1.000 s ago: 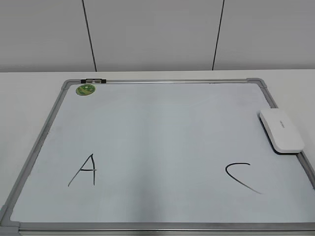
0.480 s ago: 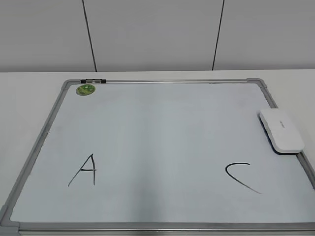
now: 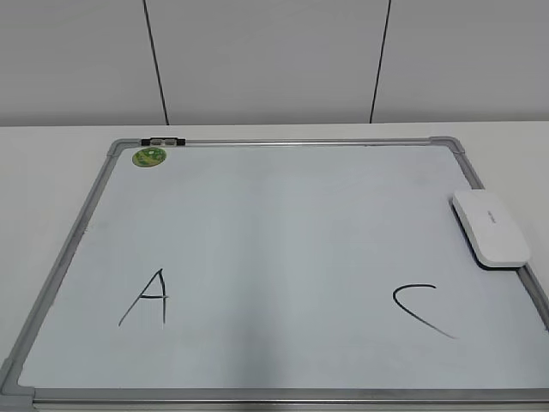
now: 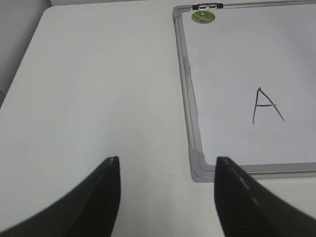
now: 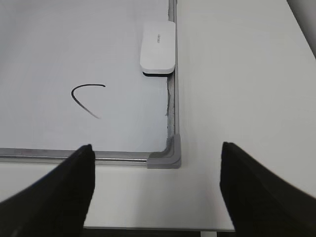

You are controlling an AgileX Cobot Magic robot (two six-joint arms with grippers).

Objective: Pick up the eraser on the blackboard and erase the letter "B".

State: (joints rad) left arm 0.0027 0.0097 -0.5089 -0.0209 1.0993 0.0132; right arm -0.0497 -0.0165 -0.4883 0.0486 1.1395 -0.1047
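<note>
The blackboard (image 3: 283,197), a white dry-erase board with a grey frame, lies flat on the white table. The white eraser (image 3: 491,227) rests on its right edge; it also shows in the right wrist view (image 5: 158,47). A black "A" (image 3: 146,298) and a "C" (image 3: 420,309) are on the board. No letter "B" shows between them. My left gripper (image 4: 165,163) is open and empty over the table beside the board's near left corner. My right gripper (image 5: 157,148) is open and empty near the board's near right corner (image 5: 168,153). Neither gripper shows in the exterior view.
A small round green magnet (image 3: 148,156) sits at the board's far left corner, also in the left wrist view (image 4: 203,17). A black-and-silver clip (image 3: 163,140) is on the top frame. The table's front edge (image 5: 148,228) is just below my right gripper.
</note>
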